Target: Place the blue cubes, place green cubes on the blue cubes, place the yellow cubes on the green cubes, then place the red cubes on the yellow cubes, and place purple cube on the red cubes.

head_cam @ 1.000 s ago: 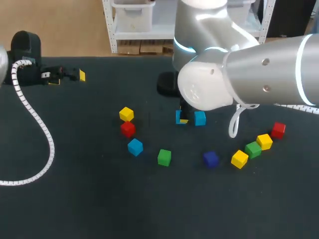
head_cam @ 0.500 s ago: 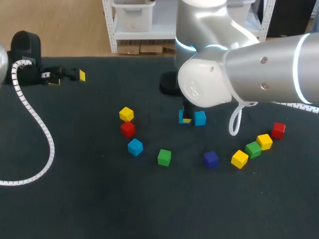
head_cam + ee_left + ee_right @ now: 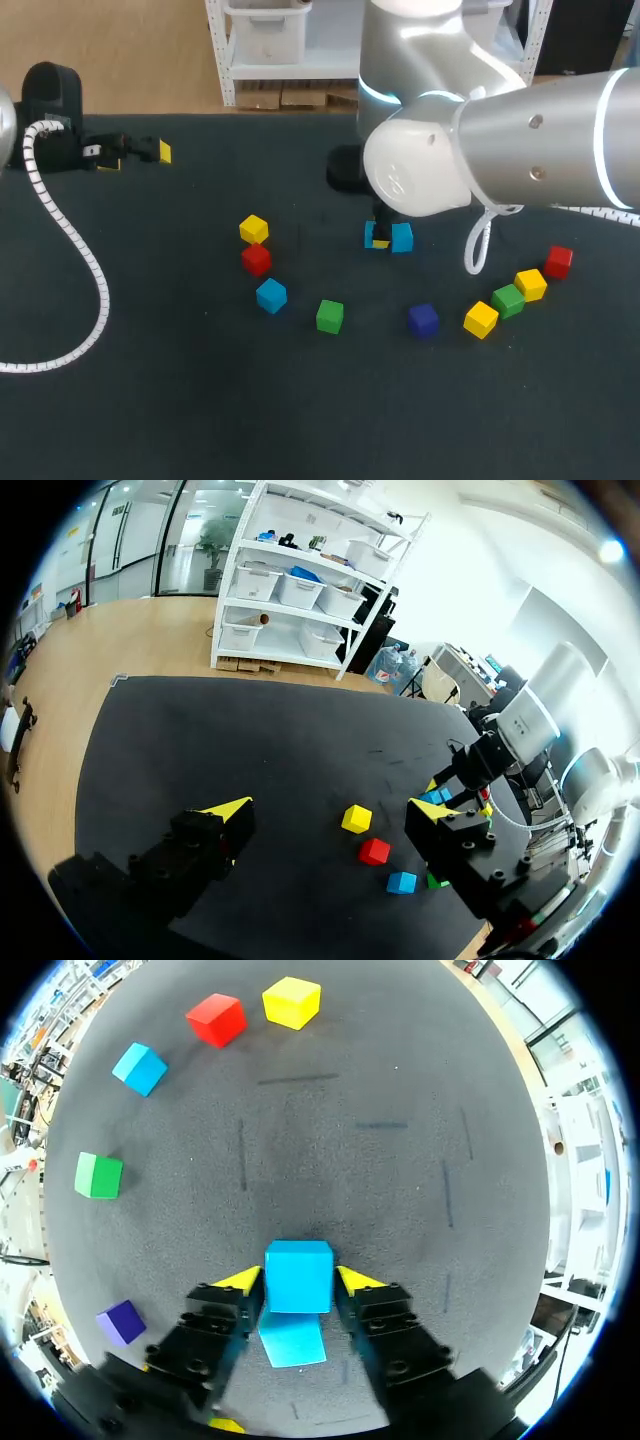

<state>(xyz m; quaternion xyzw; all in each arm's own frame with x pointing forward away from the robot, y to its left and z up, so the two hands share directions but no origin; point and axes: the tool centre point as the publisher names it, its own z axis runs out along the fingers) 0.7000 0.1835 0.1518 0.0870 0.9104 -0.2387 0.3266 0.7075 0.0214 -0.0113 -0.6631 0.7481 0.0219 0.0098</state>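
Black table [image 3: 160, 400] (coloured cubes [image 3: 329, 315] across)

Bare table [image 3: 330, 1160] ahead; another blue cube [image 3: 402, 237] beside fingers [image 3: 243, 1280].

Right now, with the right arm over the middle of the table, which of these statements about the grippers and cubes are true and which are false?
1. The right gripper is opening around a blue cube. True.
2. The left gripper holds a yellow cube. False: it is open, with nothing between its fingers.
3. A green cube is stacked on a blue one. False: both green cubes sit directly on the table.
4. The purple cube sits on the table, away from both grippers. True.
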